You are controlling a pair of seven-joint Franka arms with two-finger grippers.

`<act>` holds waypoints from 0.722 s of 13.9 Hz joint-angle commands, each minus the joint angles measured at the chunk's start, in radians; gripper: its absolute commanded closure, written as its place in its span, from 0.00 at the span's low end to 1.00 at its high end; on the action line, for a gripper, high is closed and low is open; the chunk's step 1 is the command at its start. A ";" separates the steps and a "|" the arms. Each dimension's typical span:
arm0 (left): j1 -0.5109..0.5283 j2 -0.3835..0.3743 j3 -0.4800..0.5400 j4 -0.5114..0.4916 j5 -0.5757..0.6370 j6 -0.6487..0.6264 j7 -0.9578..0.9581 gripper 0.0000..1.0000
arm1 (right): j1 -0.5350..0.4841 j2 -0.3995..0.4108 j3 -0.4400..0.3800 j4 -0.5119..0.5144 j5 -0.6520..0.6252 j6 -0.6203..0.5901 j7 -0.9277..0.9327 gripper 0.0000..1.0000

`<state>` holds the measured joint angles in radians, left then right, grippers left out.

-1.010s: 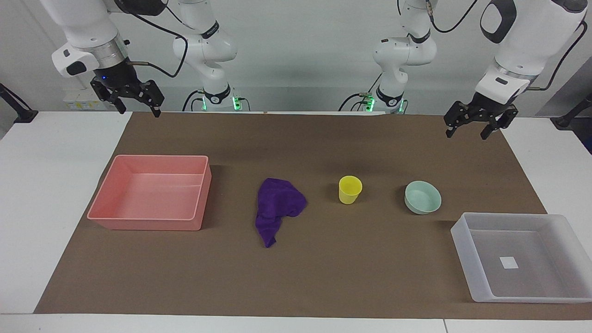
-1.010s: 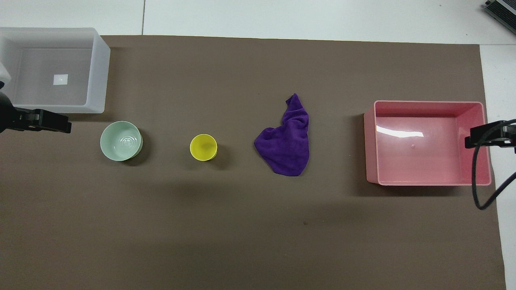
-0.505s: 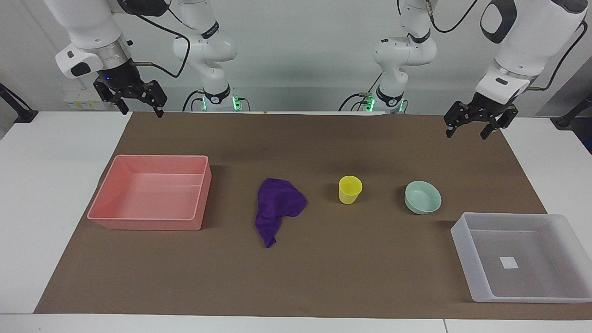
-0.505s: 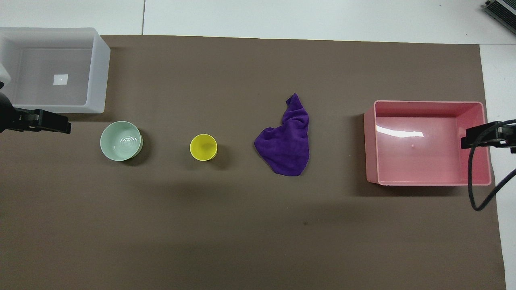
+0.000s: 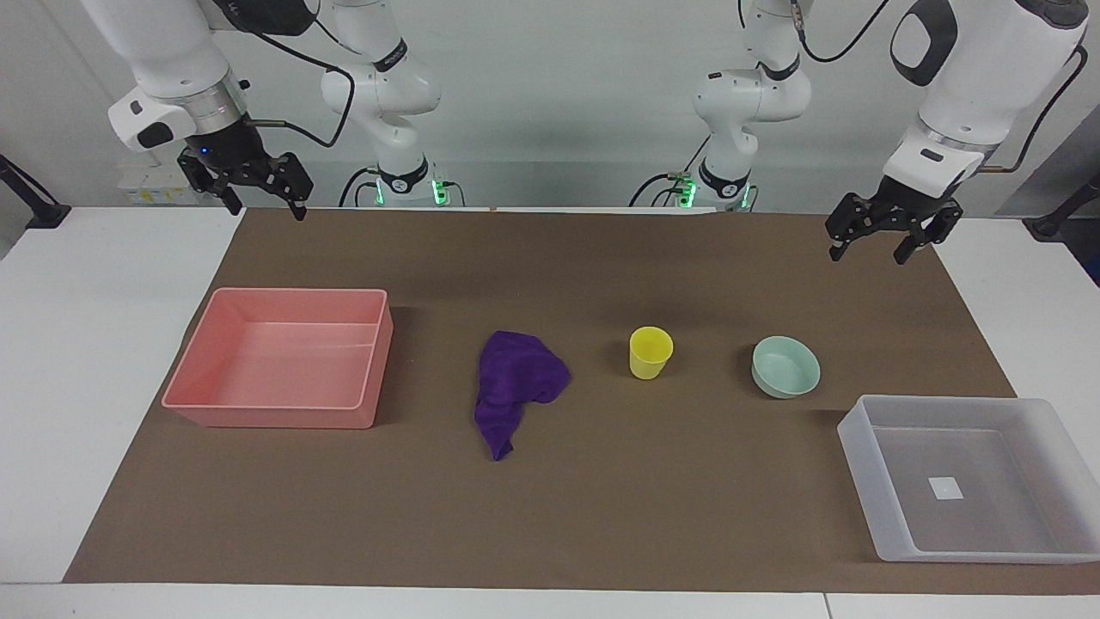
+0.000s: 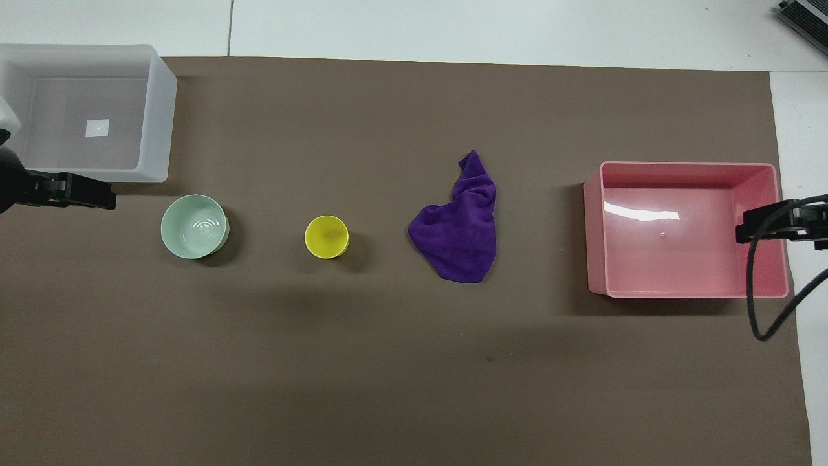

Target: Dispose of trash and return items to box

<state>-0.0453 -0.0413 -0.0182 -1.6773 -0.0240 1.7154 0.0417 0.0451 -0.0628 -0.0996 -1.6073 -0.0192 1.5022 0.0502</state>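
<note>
Hovering spread-fingered and empty over the brown mat's (image 5: 601, 516) opposite sides, our left gripper (image 5: 885, 234) and right gripper (image 5: 255, 189) hang well apart from purple rag (image 5: 516, 387), yellow cup (image 5: 650, 352), green bowl (image 5: 785, 366), between pink bin (image 5: 215, 378) and frosted tray (image 5: 859, 447).

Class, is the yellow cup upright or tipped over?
Upright: the yellow cup shows its round open mouth from overhead and stands on its base.

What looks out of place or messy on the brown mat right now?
Only the crumpled purple fleecy cloth stands out, lying loose in a heap between the pink rectangular bin and the upright yellow plastic cup. Nothing looks spilled, tipped or damaged.
</note>
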 commanded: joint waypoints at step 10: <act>0.048 0.107 -0.006 -0.261 0.009 0.421 0.006 0.00 | 0.006 -0.040 0.014 -0.071 0.007 0.107 -0.021 0.00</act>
<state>-0.0168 0.0545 -0.0163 -1.8784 -0.0233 2.0495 0.0419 0.0541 -0.0704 -0.0970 -1.6289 -0.0189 1.5479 0.0500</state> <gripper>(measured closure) 0.000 0.000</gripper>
